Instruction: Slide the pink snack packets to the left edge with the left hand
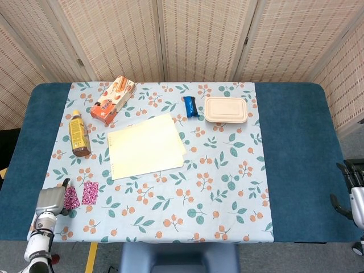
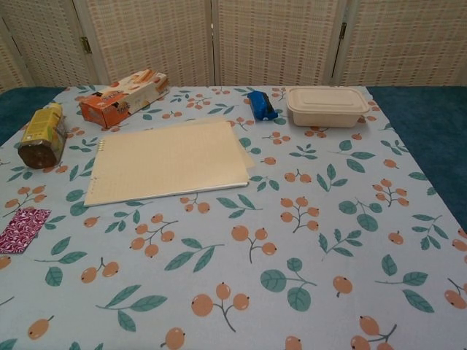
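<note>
Left hand (image 1: 51, 200) apparently touching pink snack packets (image 1: 81, 194) near tablecloth's (image 1: 170, 216) left edge.

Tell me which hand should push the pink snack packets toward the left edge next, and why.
The left hand. In the head view it sits right beside the pink snack packets at the near left of the table, overlapping the left packet. The right hand is off the table's far right edge.
</note>
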### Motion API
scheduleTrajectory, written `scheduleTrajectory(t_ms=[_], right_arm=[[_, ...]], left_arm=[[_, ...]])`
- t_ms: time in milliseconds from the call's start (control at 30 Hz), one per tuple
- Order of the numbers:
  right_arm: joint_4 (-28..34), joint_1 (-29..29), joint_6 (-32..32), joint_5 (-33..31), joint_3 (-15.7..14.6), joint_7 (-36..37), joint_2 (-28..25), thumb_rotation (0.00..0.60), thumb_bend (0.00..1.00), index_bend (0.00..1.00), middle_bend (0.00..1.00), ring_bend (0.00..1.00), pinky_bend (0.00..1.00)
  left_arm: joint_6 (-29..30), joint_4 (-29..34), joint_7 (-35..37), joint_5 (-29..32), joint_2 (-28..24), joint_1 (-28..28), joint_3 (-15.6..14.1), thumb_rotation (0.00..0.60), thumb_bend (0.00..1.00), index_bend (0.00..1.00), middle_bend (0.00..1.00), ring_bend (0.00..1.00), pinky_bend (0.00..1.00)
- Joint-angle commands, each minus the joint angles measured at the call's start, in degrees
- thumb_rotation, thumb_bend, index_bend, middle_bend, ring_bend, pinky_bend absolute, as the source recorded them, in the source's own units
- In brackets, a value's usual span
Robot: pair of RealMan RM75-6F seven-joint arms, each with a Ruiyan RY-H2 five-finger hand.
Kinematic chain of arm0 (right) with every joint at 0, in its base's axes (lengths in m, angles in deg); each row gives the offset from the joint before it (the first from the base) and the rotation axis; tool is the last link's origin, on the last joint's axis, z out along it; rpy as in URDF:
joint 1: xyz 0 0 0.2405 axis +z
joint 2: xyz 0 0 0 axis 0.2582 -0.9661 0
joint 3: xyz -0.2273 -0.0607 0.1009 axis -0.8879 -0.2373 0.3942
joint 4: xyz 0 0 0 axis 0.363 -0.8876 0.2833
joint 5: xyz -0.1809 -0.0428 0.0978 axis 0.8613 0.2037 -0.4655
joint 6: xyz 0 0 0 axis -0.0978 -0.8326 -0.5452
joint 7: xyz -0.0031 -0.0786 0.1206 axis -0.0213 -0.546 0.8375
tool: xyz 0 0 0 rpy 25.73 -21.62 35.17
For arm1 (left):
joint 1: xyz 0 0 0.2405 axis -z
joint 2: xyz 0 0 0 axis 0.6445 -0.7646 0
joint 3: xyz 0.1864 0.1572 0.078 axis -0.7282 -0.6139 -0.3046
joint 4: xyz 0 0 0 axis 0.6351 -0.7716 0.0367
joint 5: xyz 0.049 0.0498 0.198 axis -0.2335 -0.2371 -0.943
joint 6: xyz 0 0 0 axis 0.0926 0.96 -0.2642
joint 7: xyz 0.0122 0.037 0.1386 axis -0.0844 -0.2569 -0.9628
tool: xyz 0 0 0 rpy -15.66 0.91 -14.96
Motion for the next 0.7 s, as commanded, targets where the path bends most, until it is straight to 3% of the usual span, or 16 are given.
scheduleTrajectory(t_ms=[33, 367, 700], right_arm=[[0.1, 0.0, -0.1, 0.0, 0.0, 0.0, 0.0, 0.600, 0.39, 0.10, 0.10, 0.13, 0.00], [0.1, -0.5, -0.4, -0.3, -0.1, -0.1, 0.0, 0.600, 0.39, 0.10, 0.10, 0.14, 0.00], [0.1, -0.6, -0.3, -0.4, -0.1, -0.1, 0.0, 0.600, 0.39, 0.10, 0.10, 0.14, 0.00]], left_arm=[[-0.9, 0.2, -0.2, -3.5, -0.1, 0.9, -0.1, 0.600, 0.29, 0.12, 0.99, 0.89, 0.91], [-4.4, 0.6, -6.9, -1.5, 2.1, 4.9, -0.8, 0.600, 0.29, 0.14, 0.99, 0.89, 0.91], [-3.8, 0.1, -7.7, -0.1, 3.0, 5.5, -1.3, 0.600, 0.29, 0.14, 0.99, 0.89, 0.91]])
